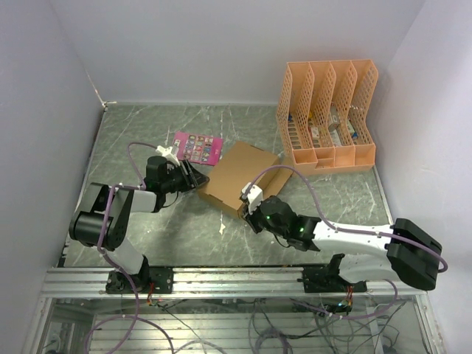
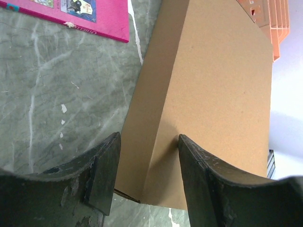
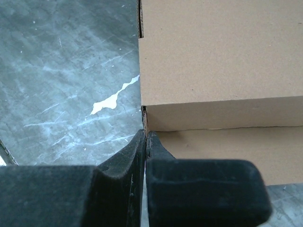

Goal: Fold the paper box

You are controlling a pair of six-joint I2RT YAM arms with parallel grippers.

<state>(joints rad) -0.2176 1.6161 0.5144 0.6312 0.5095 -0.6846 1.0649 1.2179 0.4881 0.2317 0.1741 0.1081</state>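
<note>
Left gripper point(image 2: 147, 139) sits at centre left of the overhead view. Its jaws are partly open and straddle the left corner of the paper box point(image 1: 240, 175). In its wrist view one finger is on the table side and the other is against the fold where the side wall meets the top panel. I cannot tell whether either pad is pressing yet.

The box lies in the middle of the grey marbled table point(image 1: 147, 133), turned at an angle, and appears as a shallow brown shape with one side still open. A pink card point(image 1: 198, 147) lies just beyond its upper left. An orange file organizer point(image 1: 328, 110) stands right next to the box at upper right.

Right gripper point(image 3: 146, 137), at lower centre of the overhead view, has its jaws pressed nearly together. A thin cardboard edge is between them. Its tip is at the box's near corner, where the wall meets a flap lying flat.

The cardboard looks light and fairly stiff. It would probably slide on the smooth table if pushed from one side only, and its thin walls could buckle under a hard squeeze. A good hold is likely a wall edge near a corner, with the other arm bracing the opposite side.
</note>
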